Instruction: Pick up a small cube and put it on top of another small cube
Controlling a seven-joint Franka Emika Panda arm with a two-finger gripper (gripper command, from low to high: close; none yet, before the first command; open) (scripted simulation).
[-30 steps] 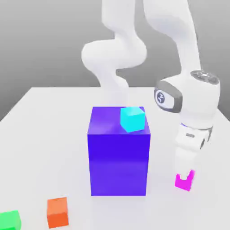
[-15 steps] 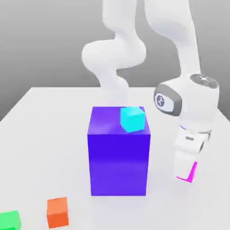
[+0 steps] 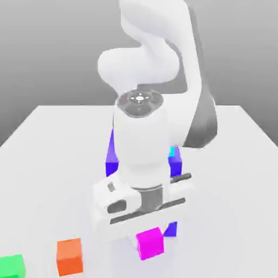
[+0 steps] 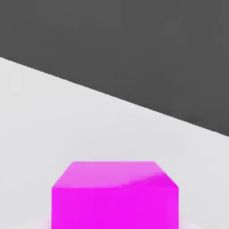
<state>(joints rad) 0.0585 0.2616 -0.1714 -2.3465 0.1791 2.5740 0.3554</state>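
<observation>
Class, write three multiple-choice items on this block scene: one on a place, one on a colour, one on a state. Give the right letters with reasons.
1. Where does the orange cube lie?
A. On the table, between the green cube and the pink cube
B. On top of the violet block
C. In the end effector

2. What colour is the cube under the end effector?
A. Green
B. Pink
C. Orange

3. In what state is the end effector?
A. Open above the table
B. Shut on nothing
C. Shut on the pink cube

Answers:
1 A: it rests on the table, right of the green cube and left of the pink cube in the exterior view.
2 B: the cube is pink in both the exterior and hand views.
3 C: the pink cube sits directly below the hand, in front of the violet block.
</observation>
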